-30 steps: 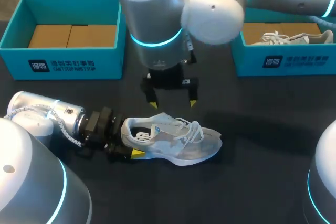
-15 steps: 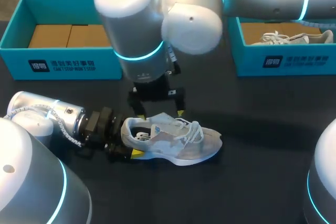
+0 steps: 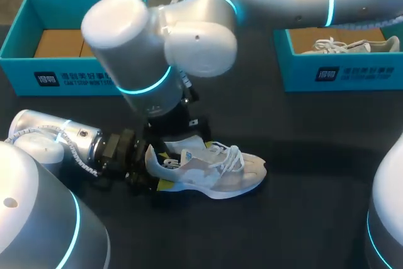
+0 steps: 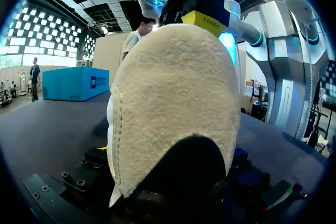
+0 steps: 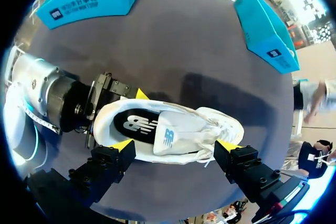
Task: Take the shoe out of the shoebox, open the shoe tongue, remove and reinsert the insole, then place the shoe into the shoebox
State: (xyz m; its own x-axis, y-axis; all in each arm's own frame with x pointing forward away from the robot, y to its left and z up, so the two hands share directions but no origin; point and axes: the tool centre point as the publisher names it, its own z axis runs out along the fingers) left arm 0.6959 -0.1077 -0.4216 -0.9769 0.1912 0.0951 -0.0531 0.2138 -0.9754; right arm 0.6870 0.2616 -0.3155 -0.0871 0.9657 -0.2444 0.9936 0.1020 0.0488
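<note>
A white shoe (image 3: 211, 171) is lying on its sole on the dark counter (image 3: 315, 218), out of any box. The left end effector (image 3: 158, 167) is gripping the heel from both sides with its fingers narrowed onto it, apparently bracing the shoe so that it does not slide while the other arm works. The right end effector (image 5: 174, 146) is hovering directly over the shoe with its fingers spread wide, one yellow tip near the heel and one toward the toe, and is holding nothing. Just beneath it, the collar opening is showing the dark insole (image 5: 137, 125) seated inside, with the white tongue (image 5: 176, 136) and the laces (image 5: 223, 129) lying ahead toward the toe. This pose is looking like a setup for opening the tongue, so the insole steps are probably not yet done. Counting: two arms, two shoes, two teal boxes. The cardboard-lined shoebox (image 3: 75, 77) is sitting well apart beyond the left end effector, with no shoe inside. The second shoebox (image 3: 340, 75) is sitting well apart on the right end effector's far side and is carrying the second shoe (image 3: 352, 45).
</note>
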